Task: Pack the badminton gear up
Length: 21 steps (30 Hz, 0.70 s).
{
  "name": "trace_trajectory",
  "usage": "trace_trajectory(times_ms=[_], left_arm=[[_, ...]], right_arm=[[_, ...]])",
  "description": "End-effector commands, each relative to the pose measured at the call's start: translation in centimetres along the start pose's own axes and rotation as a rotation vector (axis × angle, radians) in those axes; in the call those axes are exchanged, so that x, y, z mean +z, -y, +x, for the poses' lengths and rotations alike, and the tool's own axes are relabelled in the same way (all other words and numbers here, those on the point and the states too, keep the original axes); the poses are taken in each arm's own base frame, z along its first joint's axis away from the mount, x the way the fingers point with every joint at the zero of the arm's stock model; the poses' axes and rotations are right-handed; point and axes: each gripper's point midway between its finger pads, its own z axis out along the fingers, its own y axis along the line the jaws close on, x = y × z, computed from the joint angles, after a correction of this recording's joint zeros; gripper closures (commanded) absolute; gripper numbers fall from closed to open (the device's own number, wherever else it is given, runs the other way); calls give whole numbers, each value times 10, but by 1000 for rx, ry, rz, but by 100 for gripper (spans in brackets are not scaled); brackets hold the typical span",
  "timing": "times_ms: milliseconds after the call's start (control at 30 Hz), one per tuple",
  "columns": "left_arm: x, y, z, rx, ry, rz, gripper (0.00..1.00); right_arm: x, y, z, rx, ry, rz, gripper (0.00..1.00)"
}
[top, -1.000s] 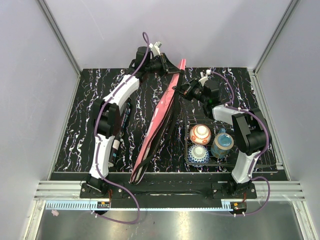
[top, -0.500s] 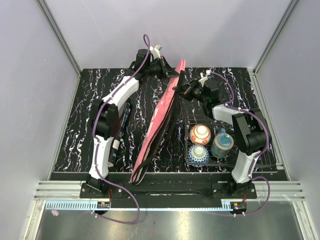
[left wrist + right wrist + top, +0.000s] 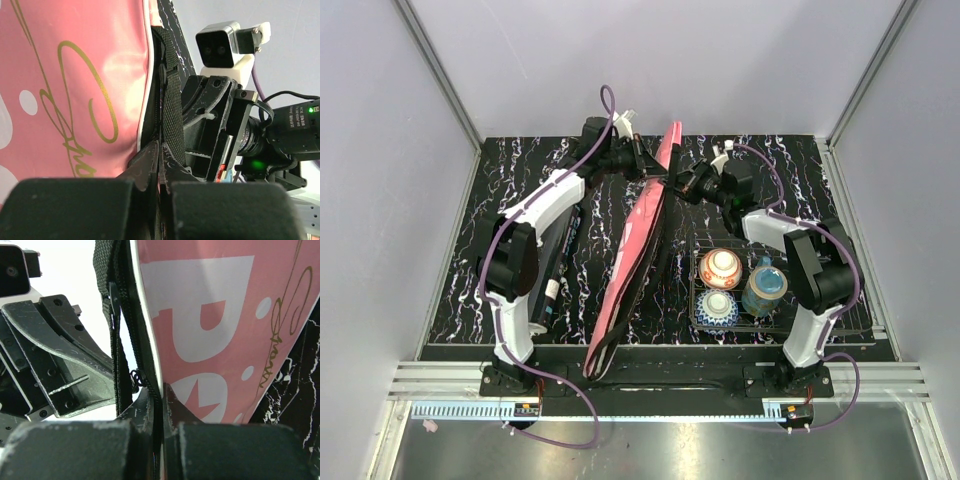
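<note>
The inside of the long pink racket cover (image 3: 635, 240), printed with white letters and gold script, could not be seen, so what it held could not be told. The long black tube (image 3: 562, 245) lay on the left of the black, white-veined tabletop (image 3: 480, 230), partly hidden under the left arm (image 3: 545, 205). From above, both sets of jaws could be made out near the far end of the cover.

In the left wrist view, the left jaws were closed tight on the black webbing edge (image 3: 172, 110) of the cover (image 3: 75, 75), near its far end. In the right wrist view, the right jaws were likewise pinched shut on that black edge (image 3: 120, 340), just beside the pink face (image 3: 215, 315). The two sets of jaws faced each other, close together.

The cover ran slantwise from the near edge to the far end of the tabletop. To its right, under the right arm (image 3: 770, 225), a black wire basket (image 3: 694, 285) held a red-and-white bowl (image 3: 721, 266), a blue-and-white bowl (image 3: 718, 308) and a blue patterned cup (image 3: 765, 288).
</note>
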Motion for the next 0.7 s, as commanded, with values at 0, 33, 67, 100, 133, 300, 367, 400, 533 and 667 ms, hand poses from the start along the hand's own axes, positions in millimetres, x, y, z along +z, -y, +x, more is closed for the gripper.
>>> trace_trajectory(times_ms=[0, 33, 67, 100, 133, 300, 367, 400, 533, 667], left_arm=[[-19, 38, -5, 66, -6, 72, 100], [-20, 40, -9, 75, 2, 69, 100], [-21, 37, -9, 71, 1, 46, 100], [-21, 36, -11, 86, 2, 36, 100], [-22, 39, -14, 90, 6, 33, 100], [-23, 44, -16, 77, 10, 41, 100], [-25, 47, -16, 79, 13, 43, 100], [-26, 49, -16, 84, 14, 45, 100], [-27, 50, -14, 87, 10, 44, 100], [-28, 51, -12, 85, 4, 43, 100]], right_arm=[[-19, -46, -32, -135, 94, -51, 89], [-26, -37, -25, -117, 58, 27, 70], [-31, -27, -24, -151, 58, 89, 63], [-37, -22, -25, -160, 53, 134, 56], [-48, -15, -21, -152, 35, 199, 50], [-74, -10, -34, -253, 30, 300, 41], [-83, -13, -43, -292, 51, 334, 33], [-84, -25, -56, -312, 80, 319, 31], [-66, -40, -77, -333, 76, 314, 24], [-35, -35, -85, -303, 20, 338, 22]])
